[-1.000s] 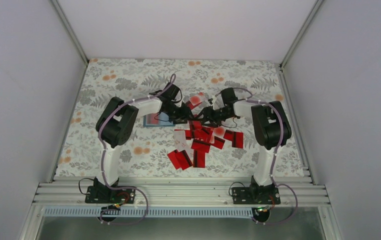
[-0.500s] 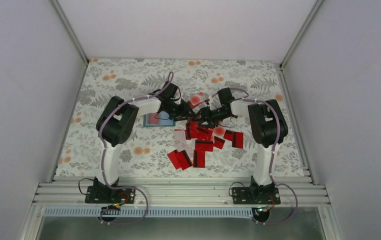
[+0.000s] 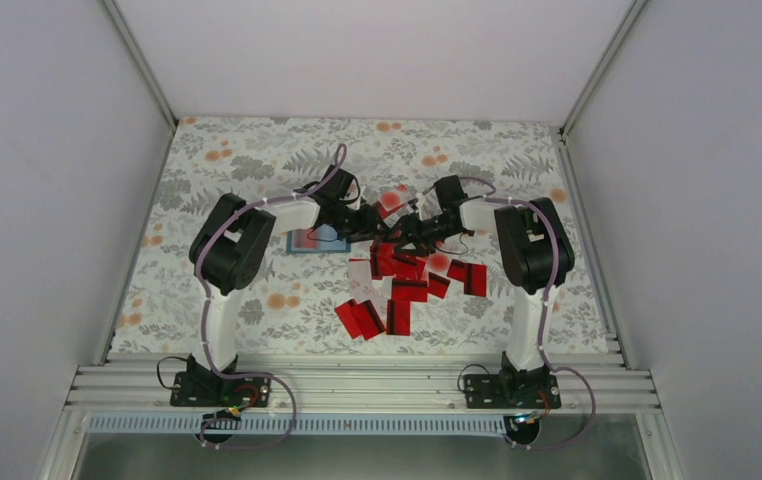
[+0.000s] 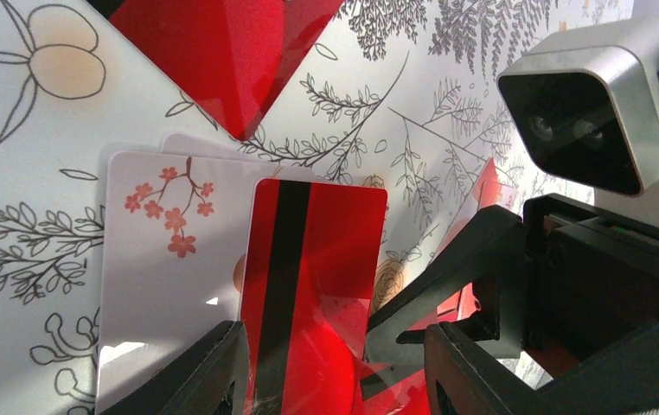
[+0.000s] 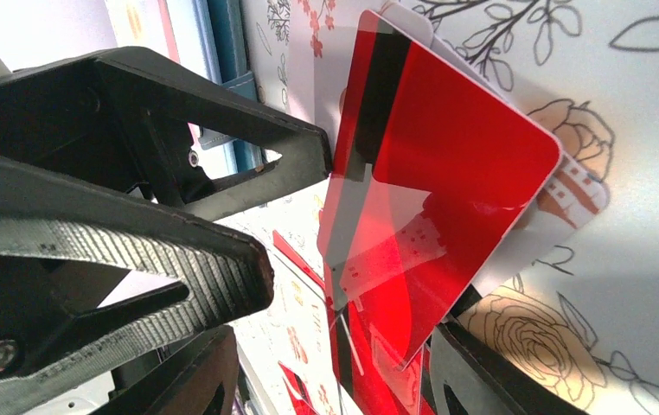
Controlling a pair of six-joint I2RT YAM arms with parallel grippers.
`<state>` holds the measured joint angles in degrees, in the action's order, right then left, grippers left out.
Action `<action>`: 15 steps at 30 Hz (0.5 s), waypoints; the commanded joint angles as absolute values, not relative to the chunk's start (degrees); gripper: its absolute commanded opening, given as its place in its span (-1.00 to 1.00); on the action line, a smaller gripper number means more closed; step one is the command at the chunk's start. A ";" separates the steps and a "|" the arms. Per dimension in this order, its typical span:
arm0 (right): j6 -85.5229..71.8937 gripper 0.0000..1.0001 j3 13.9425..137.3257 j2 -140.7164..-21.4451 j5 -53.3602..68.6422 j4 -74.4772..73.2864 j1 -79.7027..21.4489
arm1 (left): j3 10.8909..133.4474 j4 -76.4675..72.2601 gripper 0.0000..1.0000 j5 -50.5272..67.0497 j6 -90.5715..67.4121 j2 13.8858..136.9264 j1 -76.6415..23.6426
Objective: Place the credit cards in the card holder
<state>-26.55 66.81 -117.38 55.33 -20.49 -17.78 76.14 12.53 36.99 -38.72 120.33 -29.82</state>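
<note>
On the flower-printed table (image 3: 237, 160) the teal card holder (image 3: 307, 241) lies flat at the left of the action, just beside the left arm's wrist and apart from the cards. To its right, the left gripper (image 4: 335, 339) reaches toward the middle of the table with its jaws partly spread. A red card (image 4: 309, 259) with a black stripe down one side sits between them. The striped edge is against one jaw while a gap shows on the other side, so I cannot tell whether the card is truly pinched. Behind this card lies a white card (image 4: 166, 277) printed with a blossom sprig. Further right, the right gripper (image 5: 330, 346) meets the left one nose to nose over the same red card, its jaws likewise partly spread around it. Whether they clamp it cannot be told either. One of its fingers (image 4: 473, 259) touches or nearly touches the card's plain edge. The other credit cards (image 3: 402, 290) lie scattered and overlapping on the table just in front of both grippers, toward the arm bases and to the right of the holder.
</note>
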 commanded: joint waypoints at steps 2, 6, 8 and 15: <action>-26.45 0.14 67.13 -121.15 50.97 -20.30 -19.80 | 74.18 12.45 0.03 37.43 -35.15 117.32 -30.98; -26.32 0.13 67.53 -121.63 50.85 -20.47 -19.82 | 73.83 12.36 0.03 37.40 -33.77 115.87 -30.94; -26.20 0.13 67.80 -121.57 50.66 -20.61 -19.78 | 73.83 12.75 0.03 36.80 -32.92 115.23 -30.87; -25.17 0.12 68.08 -121.57 50.01 -22.12 -19.78 | 77.79 22.53 0.07 28.11 -25.43 114.16 -29.83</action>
<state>-26.33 67.99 -118.61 56.34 -20.51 -18.81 75.13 16.23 32.25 -31.81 115.94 -30.02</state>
